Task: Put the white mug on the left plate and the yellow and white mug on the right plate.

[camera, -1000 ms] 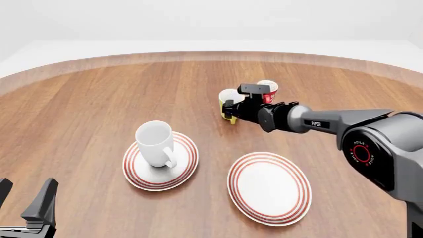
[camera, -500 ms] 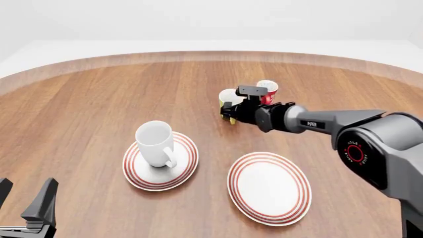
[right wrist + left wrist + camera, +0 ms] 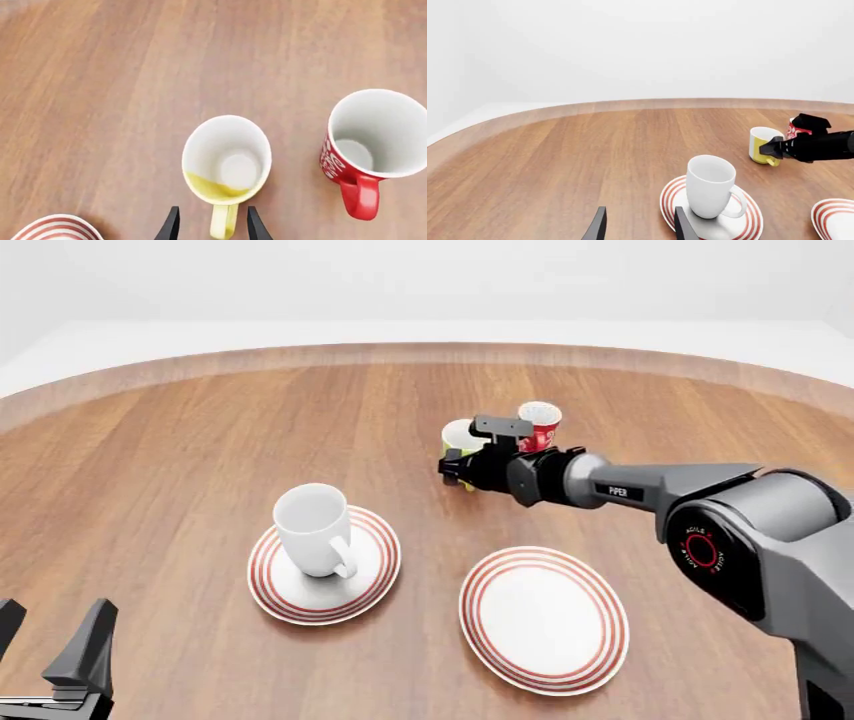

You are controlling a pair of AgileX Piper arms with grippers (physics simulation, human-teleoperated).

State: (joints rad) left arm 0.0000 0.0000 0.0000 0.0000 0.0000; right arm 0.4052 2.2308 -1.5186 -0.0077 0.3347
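Upright on the wooden bench (image 3: 200, 440), the yellow and white mug (image 3: 462, 438) stands with its round mouth up and its yellow loop handle turned toward the right hand (image 3: 209, 226). That hand's two dark fingers sit apart on either side of the handle, not visibly pressing it, so the hand is narrowly spread with nothing clamped. The mug is short and glossy, white above and yellow below on the outside, white within. Just beside it stands a slim red mug (image 3: 539, 425) with white markings, also upright, its handle on the same side. The white mug (image 3: 315, 530), plain, smooth and the tallest, stands upright on the left plate (image 3: 274, 585), handle toward the camera side in the front view. The right plate (image 3: 543, 620), round and white with thin red rings, lies bare nearer the arm's base, well apart from the yellow mug. The left hand (image 3: 54, 665) hangs low at the near edge, fingers spread, holding nothing.
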